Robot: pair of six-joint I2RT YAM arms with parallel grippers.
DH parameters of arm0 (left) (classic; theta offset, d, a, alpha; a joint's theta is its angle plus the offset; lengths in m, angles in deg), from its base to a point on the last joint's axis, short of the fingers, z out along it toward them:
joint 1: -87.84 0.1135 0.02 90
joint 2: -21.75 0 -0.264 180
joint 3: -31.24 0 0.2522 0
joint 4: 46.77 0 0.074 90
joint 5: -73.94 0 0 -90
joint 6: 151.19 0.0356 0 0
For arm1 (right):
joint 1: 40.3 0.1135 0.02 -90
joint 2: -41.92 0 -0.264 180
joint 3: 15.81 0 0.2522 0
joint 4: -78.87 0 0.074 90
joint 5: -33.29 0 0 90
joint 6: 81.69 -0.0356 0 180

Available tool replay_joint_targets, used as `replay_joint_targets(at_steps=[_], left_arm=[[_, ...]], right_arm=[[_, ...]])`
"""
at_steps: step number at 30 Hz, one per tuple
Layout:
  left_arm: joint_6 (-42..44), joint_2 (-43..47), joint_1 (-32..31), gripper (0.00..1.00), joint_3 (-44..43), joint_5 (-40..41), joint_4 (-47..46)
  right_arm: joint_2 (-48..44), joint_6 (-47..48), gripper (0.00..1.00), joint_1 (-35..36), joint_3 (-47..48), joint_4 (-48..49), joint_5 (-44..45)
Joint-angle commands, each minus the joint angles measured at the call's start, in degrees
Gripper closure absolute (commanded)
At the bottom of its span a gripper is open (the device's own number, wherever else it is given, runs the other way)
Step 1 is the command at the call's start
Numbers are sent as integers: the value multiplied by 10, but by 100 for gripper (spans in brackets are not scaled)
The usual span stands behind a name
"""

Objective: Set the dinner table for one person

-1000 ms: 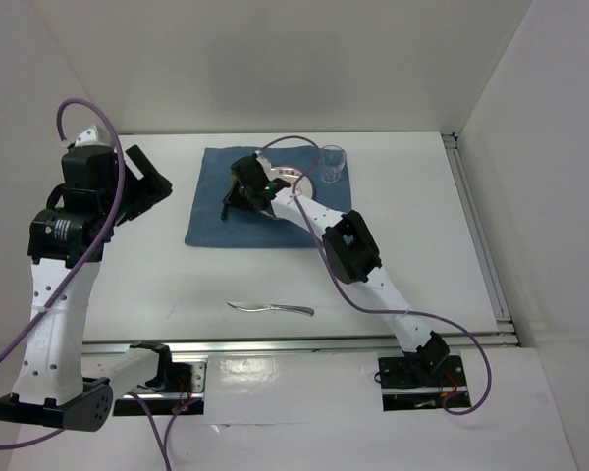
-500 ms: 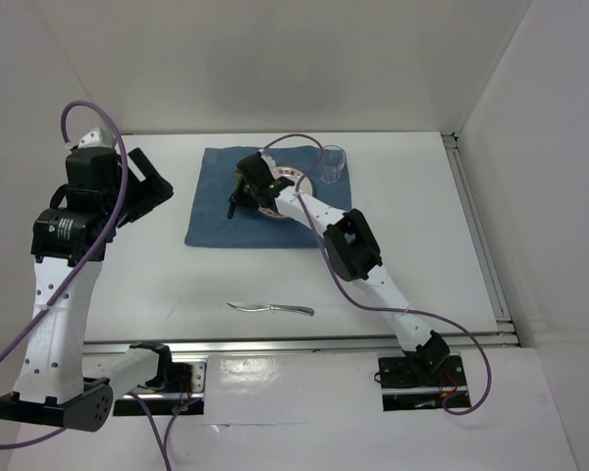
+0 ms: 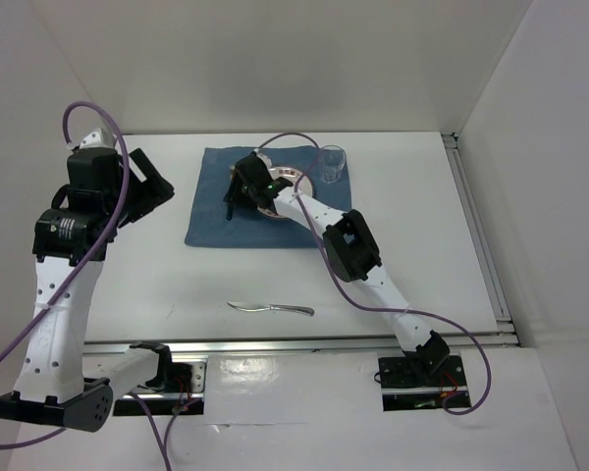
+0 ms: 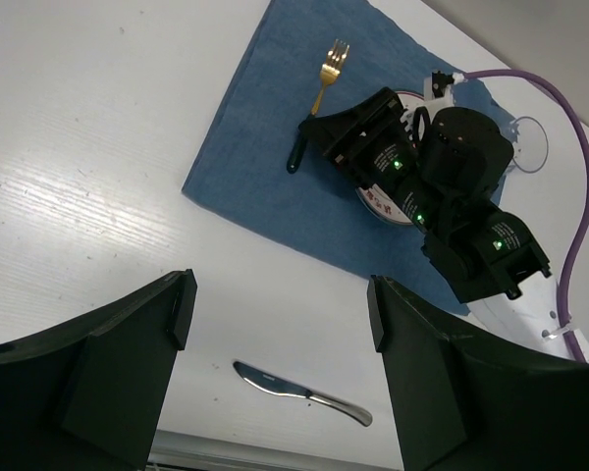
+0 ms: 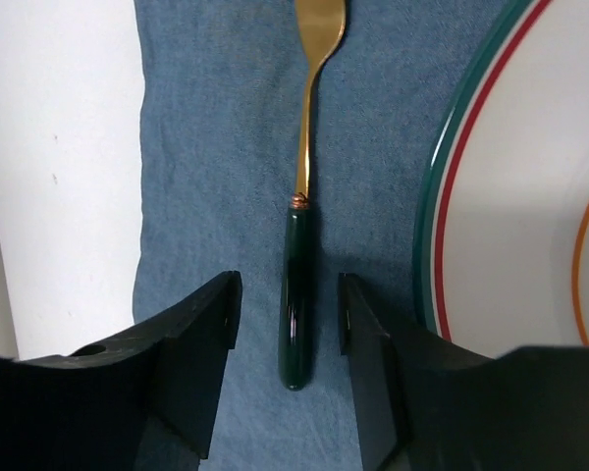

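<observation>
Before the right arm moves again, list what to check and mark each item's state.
1. The fork lies flat on the blue placemat beside the plate, clear of its rim: ok.
2. The right gripper is open, straddling the fork's handle: ok.
3. The glass stands upright by the placemat's far corner: ok.
4. The knife is at the setting: not ok; it lies on the bare table, off the placemat.
5. The left gripper is open and empty: ok.

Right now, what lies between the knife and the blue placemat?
Nothing: only a bare stretch of the white dinner table separates the knife from the near edge of the placemat. The top external view shows it, and the left wrist view agrees.
</observation>
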Motion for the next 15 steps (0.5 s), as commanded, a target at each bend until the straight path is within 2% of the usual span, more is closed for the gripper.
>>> replay_joint_targets(at_steps=[1, 4, 11, 14, 15], left_arm=[[11, 9, 2, 11, 4, -2, -15], [17, 9, 2, 11, 4, -2, -15], [27, 9, 2, 11, -8, -8, -15], [39, 4, 2, 11, -21, -2, -15], [39, 4, 2, 11, -29, -2, -10]], right_arm=[[4, 11, 44, 5, 24, 34, 0], [-6, 18, 41, 5, 24, 34, 0], [-107, 51, 41, 25, -14, 59, -6], [-186, 89, 41, 48, -76, 64, -12], [-239, 106, 41, 53, -100, 50, -12]])
